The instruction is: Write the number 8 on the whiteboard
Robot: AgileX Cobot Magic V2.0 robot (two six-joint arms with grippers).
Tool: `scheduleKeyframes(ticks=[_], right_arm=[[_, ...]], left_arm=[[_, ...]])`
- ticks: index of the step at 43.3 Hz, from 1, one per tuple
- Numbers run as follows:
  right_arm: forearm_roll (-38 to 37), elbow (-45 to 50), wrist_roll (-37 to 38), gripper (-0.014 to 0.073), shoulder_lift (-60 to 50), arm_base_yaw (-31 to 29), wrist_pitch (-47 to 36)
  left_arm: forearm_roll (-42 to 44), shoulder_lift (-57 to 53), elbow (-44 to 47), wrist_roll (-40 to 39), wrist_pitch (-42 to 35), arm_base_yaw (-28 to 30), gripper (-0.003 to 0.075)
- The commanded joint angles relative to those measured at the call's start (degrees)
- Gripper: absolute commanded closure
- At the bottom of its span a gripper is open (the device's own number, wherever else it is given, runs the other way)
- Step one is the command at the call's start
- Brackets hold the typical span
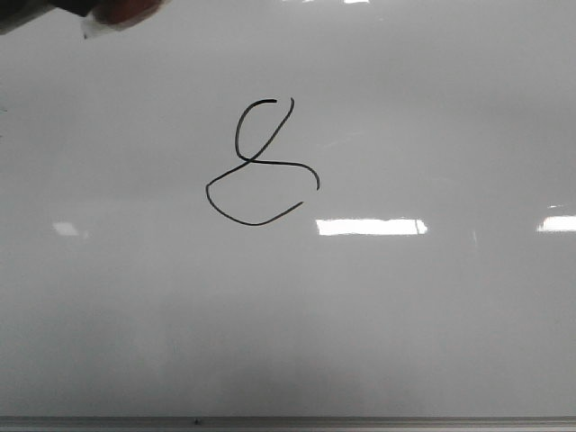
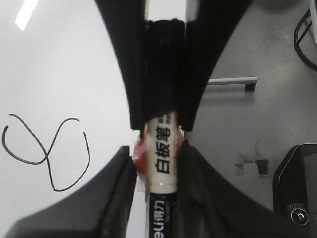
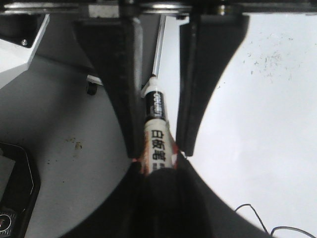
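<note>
The number 8 [image 1: 270, 163] is a thin black looped figure on the glossy whiteboard [image 1: 405, 315], left of centre; it also shows in the left wrist view [image 2: 49, 154]. My left gripper [image 2: 159, 163] is shut on the white labelled body of a marker [image 2: 163, 148], wrapped in red tape. My right gripper [image 3: 157, 171] is shut on the marker's black cap end [image 3: 158, 198]. The two grippers face each other along the marker, beside the board's edge. In the front view only a dark blurred shape [image 1: 117, 11] shows at the top left corner.
The board's metal edge strip [image 1: 288, 421] runs along the near side. Off the board lies grey floor with a black device [image 2: 297, 193], a black cable [image 2: 303, 42] and a metal bar [image 2: 233, 81].
</note>
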Motion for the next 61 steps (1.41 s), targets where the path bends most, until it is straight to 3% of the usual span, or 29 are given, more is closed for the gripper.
scheduleKeyframes(ticks=[1,8,18,22,31,43,46,51,56,61], right_arm=[[1.5,-2.1,-0.4,0.0651,-1.9,0.1,-3.0],[2.7,-2.1,-0.4,0.0597,-1.9,0.1,-2.9],[4.9,-2.1,0.4,0.0181,-2.1,0.1,-3.3],[4.8,-2.1,3.1,0.0102,-2.9,-0.5,-4.7],[4.7,0.8,11.2,0.0107,-9.7,-7.7,-5.7],[4.7,19.1,20.2,0.0135,-29.2,-25.2,-13.8],[4.7,24.8,25.0,0.0205,-35.4,-29.6,-16.6],[4.7,33.0,30.0,0.0346,-44.1,-34.8,-19.8],[4.7,39.0,30.8,0.0490,-50.0,-37.3,-20.9],[4.7,43.1,30.7,0.0625,-53.4,-37.7,-20.8]], left_arm=[[-2.0,-0.4,-2.0,-0.1,-2.6,-0.5,0.0617],[-2.0,-0.4,-2.0,-0.1,-2.6,-0.5,0.0701],[-1.9,-0.4,-2.0,-0.1,-2.5,-0.5,0.0739],[-1.9,-0.4,-1.8,-0.7,-2.5,-0.4,0.0739],[-1.1,-0.4,0.6,-8.9,-4.4,3.9,0.0739],[-1.1,-0.4,8.6,-24.6,-18.4,19.9,0.0739],[-2.1,-0.4,11.4,-29.6,-23.9,23.8,0.0739],[-6.6,-0.4,16.1,-30.5,-35.0,28.6,0.0739],[-9.4,-0.1,21.0,-30.5,-46.1,29.8,0.0739],[-9.5,2.1,23.4,-30.5,-50.2,29.8,0.0739]])
